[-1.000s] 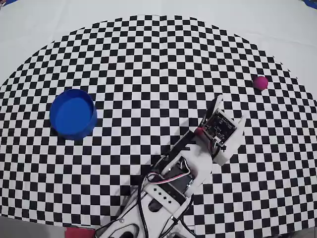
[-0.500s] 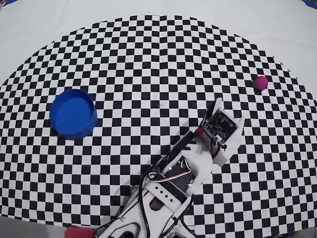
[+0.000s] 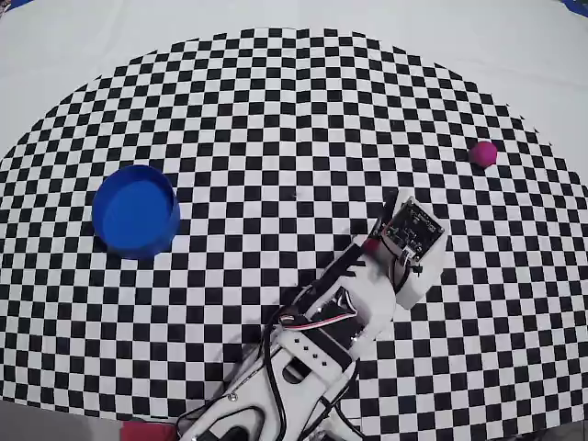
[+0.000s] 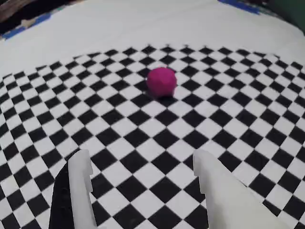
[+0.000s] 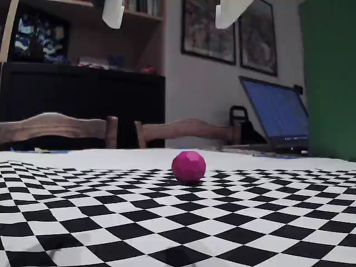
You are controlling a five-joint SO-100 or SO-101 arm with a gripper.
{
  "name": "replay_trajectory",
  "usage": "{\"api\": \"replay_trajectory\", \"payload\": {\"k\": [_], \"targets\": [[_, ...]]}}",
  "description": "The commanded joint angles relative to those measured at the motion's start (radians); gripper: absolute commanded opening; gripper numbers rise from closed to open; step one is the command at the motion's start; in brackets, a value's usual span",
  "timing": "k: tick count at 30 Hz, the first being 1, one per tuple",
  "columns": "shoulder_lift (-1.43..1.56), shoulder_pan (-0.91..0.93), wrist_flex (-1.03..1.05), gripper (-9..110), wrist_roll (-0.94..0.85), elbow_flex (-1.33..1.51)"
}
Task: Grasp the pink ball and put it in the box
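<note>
In the wrist view the pincer (image 4: 143,174) has its two white fingers (image 4: 80,186) spread wide, with several squares of the checkered mat (image 4: 157,143) showing in the gap between them, and nothing is held or touched by either one. The pink ball (image 4: 161,81) lies ahead of the pincer on the mat, roughly in line with the gap between the fingers and well clear of both tips. The low fixed view looks along the desk (image 5: 111,157) surface and catches both fingertips (image 5: 113,13) hanging at the top edge of the picture, parted and high above the mat, while the pink ball (image 5: 188,166) rests on the mat below and about midway between them, apart from both. From overhead, the arm (image 3: 312,340) reaches up from the bottom edge and slants toward the right, and its wrist housing with an exposed circuit board (image 3: 411,230) hides the pincer, so its opening cannot be read there. In that view the pink ball (image 3: 483,153) sits up and to the right of the wrist, near the curved rim of the mat, and the box (image 3: 136,210), a round blue container standing upright, is far off to the left, well apart from the arm and from the ball.
</note>
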Motion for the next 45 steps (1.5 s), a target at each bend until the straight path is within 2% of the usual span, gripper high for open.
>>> {"api": "replay_trajectory", "payload": {"k": [1,18,45], "targets": [[-0.061,-0.005,-0.025,24,0.000,-0.066],[-0.256,-0.020,-0.072,24,0.000,-0.170],[-0.696,-0.014,-0.094,24,0.002,-0.485]]}}
